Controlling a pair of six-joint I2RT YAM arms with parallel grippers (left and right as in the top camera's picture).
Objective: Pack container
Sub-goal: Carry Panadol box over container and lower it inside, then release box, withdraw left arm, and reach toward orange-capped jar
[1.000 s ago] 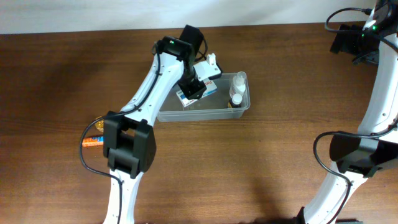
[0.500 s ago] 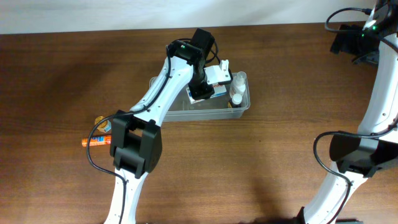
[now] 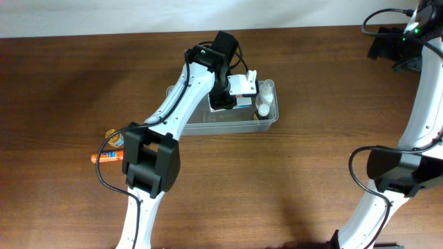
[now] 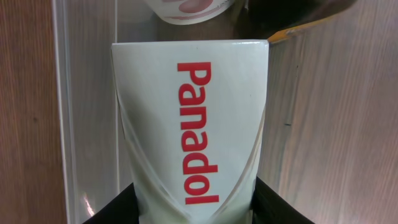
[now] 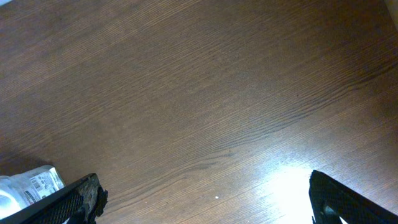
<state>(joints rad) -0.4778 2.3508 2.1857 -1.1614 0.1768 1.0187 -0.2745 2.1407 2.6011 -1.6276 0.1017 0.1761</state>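
Desk (image 3: 311,173), left to right.

Far left, outside the tub: orange tube (image 3: 104,158) lying flat, with a small gold item (image 3: 111,134) just beyond it. Type unclear.

Centre: container (image 3: 228,128) sits on the desk, long side running left to right. The left arm reaches into it from the near left. Left gripper (image 3: 221,99) is narrow and clamped on a white carton (image 4: 193,124) with red "Panadol" print. The carton's sides pinch in between the fingers, so I read it as gripped, not released. Wrist view: the carton points along the tub, with the clear wall (image 4: 62,93) just beside it on one side. Whether its underside touches the tub floor cannot be told.

Right end of tub: a white bottle and a dark one with a white cap, upright, just beyond the carton's far end.

Far right: right gripper (image 5: 205,199) is wide, holds nothing and is parked well away from the tub. A white packet (image 5: 28,185) shows at the edge of its view.

Step in hand (judgement): placing the carton in the tub. Packing is partly done, with loose items left on the desk.

Next move calls for: lower until the carton is seated, open the jaws and lift straight up clear of the wall. Take care not to nudge the bottles.
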